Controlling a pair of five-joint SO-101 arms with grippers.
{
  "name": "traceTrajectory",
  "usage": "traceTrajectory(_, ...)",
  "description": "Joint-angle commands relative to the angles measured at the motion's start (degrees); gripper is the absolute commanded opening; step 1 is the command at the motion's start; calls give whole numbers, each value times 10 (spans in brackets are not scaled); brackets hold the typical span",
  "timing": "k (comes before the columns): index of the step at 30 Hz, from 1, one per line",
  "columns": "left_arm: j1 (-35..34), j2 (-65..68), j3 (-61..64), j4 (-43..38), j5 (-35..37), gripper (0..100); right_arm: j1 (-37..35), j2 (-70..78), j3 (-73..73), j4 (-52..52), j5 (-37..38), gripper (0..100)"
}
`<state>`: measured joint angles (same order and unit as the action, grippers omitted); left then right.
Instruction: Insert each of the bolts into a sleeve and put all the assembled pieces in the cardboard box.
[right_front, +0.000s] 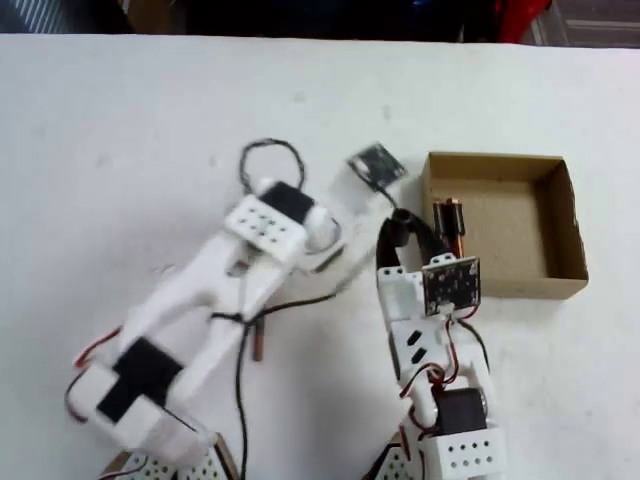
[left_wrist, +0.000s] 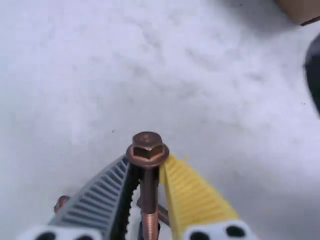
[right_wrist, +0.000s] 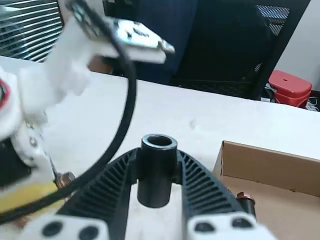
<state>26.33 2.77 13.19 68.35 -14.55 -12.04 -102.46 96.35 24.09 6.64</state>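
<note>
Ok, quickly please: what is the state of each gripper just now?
Left gripper: shut on the copper-coloured hex-head metal bolt.
Right gripper: shut on the black cylindrical sleeve.

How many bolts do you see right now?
4 bolts. One is held in the left gripper, one lies on the table beside the left arm, two sit sleeved in the cardboard box. Others may be hidden under the arms.

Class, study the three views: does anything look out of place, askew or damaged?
Nothing stands out. The left gripper holds a bolt straight, the right gripper holds a sleeve upright, and two assembled pieces lie inside the cardboard box. A spare bolt lies on the table.
</note>
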Motion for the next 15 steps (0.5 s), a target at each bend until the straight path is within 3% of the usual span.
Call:
traceTrajectory(1,-57,-109,6,22,7,20,-22,-8,5,-2,-3,17)
traceTrajectory(15,-156,-373,84,18,5,20,-164,-8,5,-38,-3,17)
